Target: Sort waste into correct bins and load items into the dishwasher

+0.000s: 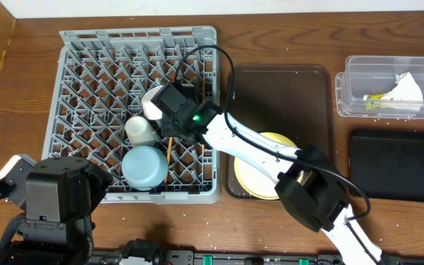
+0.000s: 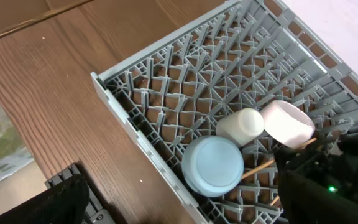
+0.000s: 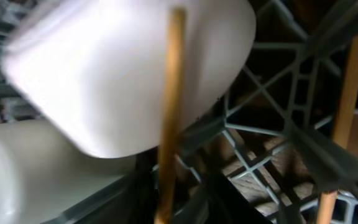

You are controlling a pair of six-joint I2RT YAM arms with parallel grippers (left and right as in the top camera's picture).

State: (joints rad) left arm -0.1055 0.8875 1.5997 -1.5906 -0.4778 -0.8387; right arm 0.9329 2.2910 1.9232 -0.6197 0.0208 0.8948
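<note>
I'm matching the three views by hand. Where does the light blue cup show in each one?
Overhead: light blue cup low in the grey rack, near the rack's bottom edge.
Left wrist: lower centre, by the rack's wall.
Right wrist: not in it.
Shared landmark: the grey rack's lattice, seen in all three views.

A robot test bench staged as a mock kitchen, not a home: a wood-grain table (image 1: 285,44) carries a grey dish rack (image 1: 94,66), a brown tray (image 1: 285,96), a clear tub (image 1: 353,92) and a flat black bin (image 1: 396,165), with two cabled robot arms (image 1: 256,151) at its near edge
</note>
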